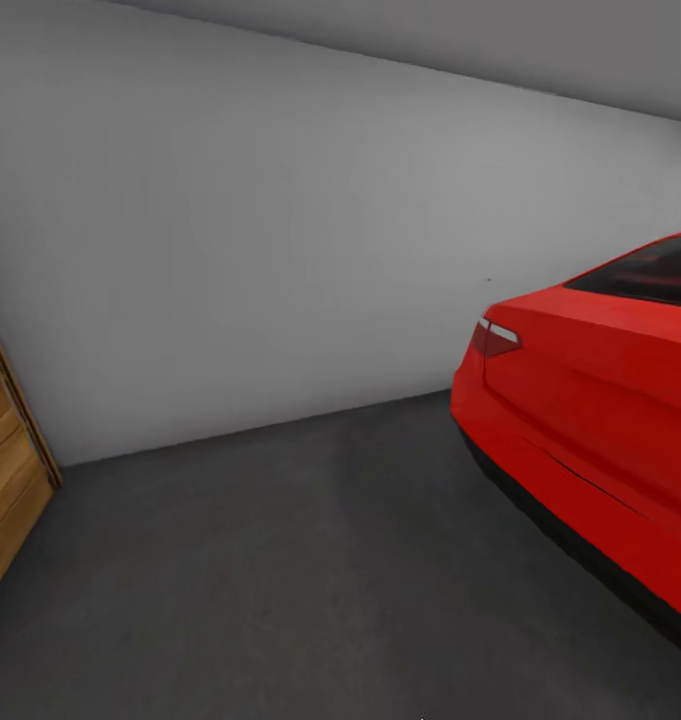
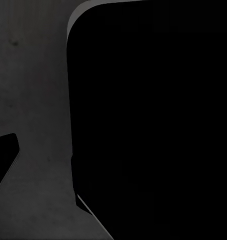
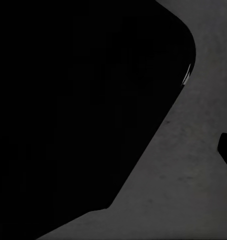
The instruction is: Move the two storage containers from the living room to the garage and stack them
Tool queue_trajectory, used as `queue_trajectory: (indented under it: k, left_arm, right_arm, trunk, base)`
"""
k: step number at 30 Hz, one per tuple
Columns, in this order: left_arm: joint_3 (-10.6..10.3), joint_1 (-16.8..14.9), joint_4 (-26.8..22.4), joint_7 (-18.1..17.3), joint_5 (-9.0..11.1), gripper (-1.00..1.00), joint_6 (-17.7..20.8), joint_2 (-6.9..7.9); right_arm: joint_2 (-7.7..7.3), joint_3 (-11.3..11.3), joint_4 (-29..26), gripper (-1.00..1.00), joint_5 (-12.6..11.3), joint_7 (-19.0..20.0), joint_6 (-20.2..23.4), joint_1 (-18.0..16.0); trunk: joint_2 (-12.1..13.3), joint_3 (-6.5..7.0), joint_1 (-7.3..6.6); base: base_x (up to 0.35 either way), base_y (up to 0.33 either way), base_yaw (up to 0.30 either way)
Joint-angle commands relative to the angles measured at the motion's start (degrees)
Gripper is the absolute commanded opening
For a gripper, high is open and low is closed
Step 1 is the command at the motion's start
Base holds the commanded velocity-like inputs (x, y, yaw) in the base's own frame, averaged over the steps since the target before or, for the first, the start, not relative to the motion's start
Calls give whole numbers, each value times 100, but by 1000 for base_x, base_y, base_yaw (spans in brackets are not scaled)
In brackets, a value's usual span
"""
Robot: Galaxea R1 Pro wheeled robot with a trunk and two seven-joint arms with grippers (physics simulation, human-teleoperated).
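Note:
I am in the garage, facing its plain grey-white wall [image 1: 280, 250] over the dark grey concrete floor [image 1: 310, 560]. The two storage containers are out of view, and so is the living room. In the left wrist view a large black rounded shape [image 2: 153, 125] hangs over grey speckled floor [image 2: 33, 90]. The right wrist view has a similar black mass [image 3: 78, 100] above the floor [image 3: 183, 190]. A small dark piece sits at the edge of each wrist view, and I cannot tell what it is.
A red car [image 1: 600, 420] stands at the right, its rear corner and tail light toward me. A wood-plank door [image 1: 5, 470] runs along the left edge. Open concrete floor lies between them, up to the wall.

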Motion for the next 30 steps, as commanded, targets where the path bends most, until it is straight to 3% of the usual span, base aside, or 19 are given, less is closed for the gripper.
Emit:
queue_trajectory:
  k: [1,27,28,30]
  left_arm:
    - [0,-1,-2,1,4,100,-3,2]
    - [0,-1,-4,1,4,100,-6,1]
    - [0,-1,-2,1,4,100,-4,0]
    - [0,-1,-2,1,4,100,-5,0]
  right_arm:
    - [0,19,1,100,-19,2,-18,-1]
    - [0,27,1,100,-19,7,-3,-1]
    - [-43,26,1,100,-232,8,-3,-1]
    - [-54,32,1,100,-327,10,-6,-1]
  trunk:
    - [-2,-4,0]
    - [-2,-4,0]
    - [-2,-4,0]
    - [-2,-4,0]
  base:
    - [0,0,-289]
    - [0,0,-289]
    - [0,0,-289]
    - [0,0,-289]
